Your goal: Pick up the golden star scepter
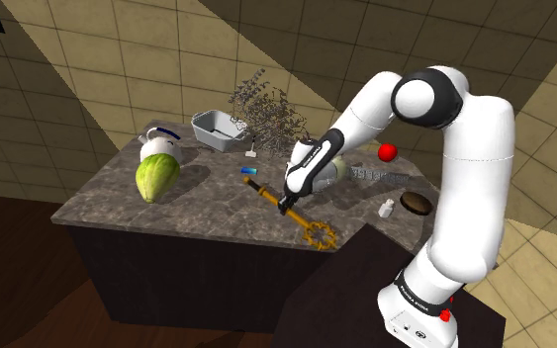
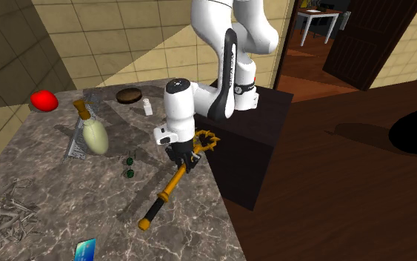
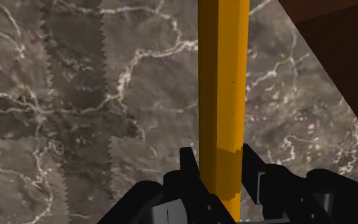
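Note:
The golden star scepter (image 1: pixel 263 191) is held above the dark marble countertop (image 1: pixel 197 208). Its star-shaped head (image 1: pixel 318 237) sits near the counter's front edge, beside the stand. In the second exterior view the scepter (image 2: pixel 166 194) runs from its black-tipped end up to the star head (image 2: pixel 208 141). My black gripper (image 1: pixel 288 206) points down onto the shaft's middle, also seen as the gripper (image 2: pixel 183 164). In the wrist view the yellow shaft (image 3: pixel 223 83) passes between the fingers of the gripper (image 3: pixel 219 168), and both fingers press against its sides. The scepter is raised off the counter.
On the counter stand a green melon-like thing (image 1: pixel 155 178), a white jug (image 1: pixel 157 143), a grey tray (image 1: pixel 217 129), a twiggy plant (image 1: pixel 266 109), a red ball (image 1: pixel 387 151), a brown disc (image 1: pixel 417 203) and a small white bottle (image 1: pixel 387 209). The dark stand (image 1: pixel 365 287) adjoins the counter edge.

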Robot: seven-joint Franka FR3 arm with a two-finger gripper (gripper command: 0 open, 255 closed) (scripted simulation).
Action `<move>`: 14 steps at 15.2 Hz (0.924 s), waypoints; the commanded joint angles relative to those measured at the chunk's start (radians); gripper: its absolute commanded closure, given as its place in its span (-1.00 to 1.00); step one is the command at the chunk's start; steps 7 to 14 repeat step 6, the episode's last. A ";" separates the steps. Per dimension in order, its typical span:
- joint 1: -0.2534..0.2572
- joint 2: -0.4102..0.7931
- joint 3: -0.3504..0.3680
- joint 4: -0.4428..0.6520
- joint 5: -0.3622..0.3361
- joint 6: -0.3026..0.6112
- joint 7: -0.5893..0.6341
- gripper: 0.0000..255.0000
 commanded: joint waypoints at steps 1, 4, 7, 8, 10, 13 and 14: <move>0.005 -0.030 -0.004 -0.008 -0.003 -0.022 0.004 1.00; 0.009 -0.073 -0.009 -0.017 -0.008 -0.056 0.008 1.00; 0.009 -0.076 -0.009 -0.018 -0.009 -0.058 0.009 1.00; 0.009 -0.076 -0.009 -0.018 -0.009 -0.058 0.009 1.00; 0.009 -0.076 -0.009 -0.018 -0.009 -0.058 0.009 1.00; 0.009 -0.076 -0.009 -0.018 -0.009 -0.058 0.009 1.00; 0.009 -0.076 -0.009 -0.018 -0.009 -0.058 0.009 1.00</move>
